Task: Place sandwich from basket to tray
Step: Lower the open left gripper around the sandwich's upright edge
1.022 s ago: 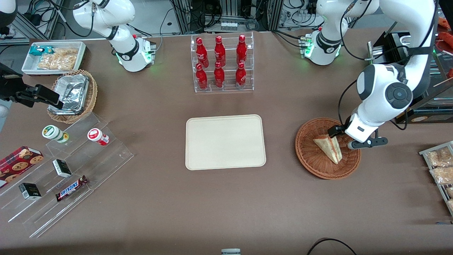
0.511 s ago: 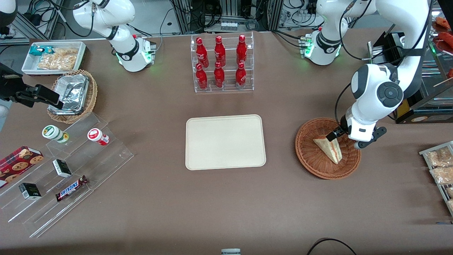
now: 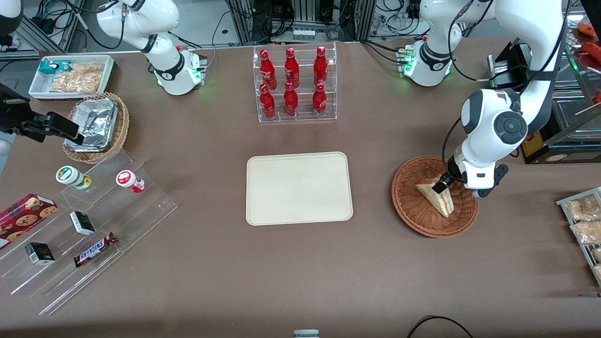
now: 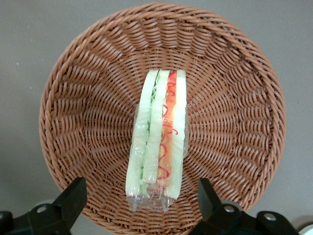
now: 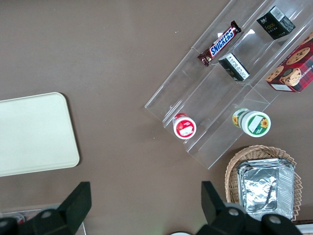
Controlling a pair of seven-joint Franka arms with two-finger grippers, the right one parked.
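Note:
The sandwich point(image 3: 435, 198), a wrapped white wedge with red-orange and green stripes along its cut edge, lies in the round reddish-brown wicker basket point(image 3: 413, 213) toward the working arm's end of the table. In the left wrist view the sandwich point(image 4: 159, 132) rests across the middle of the basket point(image 4: 83, 122). My gripper point(image 3: 450, 188) hangs just above the basket, open. Its two dark fingers point(image 4: 71, 198) stand either side of the sandwich's wrapped end without touching it, and the gripper point(image 4: 139, 193) holds nothing. The cream tray point(image 3: 298, 188) lies flat at the table's middle, bare.
A clear rack of red bottles point(image 3: 292, 84) stands farther from the front camera than the tray. A foil-lined tan basket point(image 3: 96, 126), a white snack bin point(image 3: 70, 75) and clear acrylic steps with snacks point(image 3: 89, 220) lie toward the parked arm's end. Snack packets point(image 3: 582, 220) lie beside the basket.
My gripper has turned at the wrist and shifted a little over the basket, so its fingers now line up across the sandwich's end. The sandwich has not moved.

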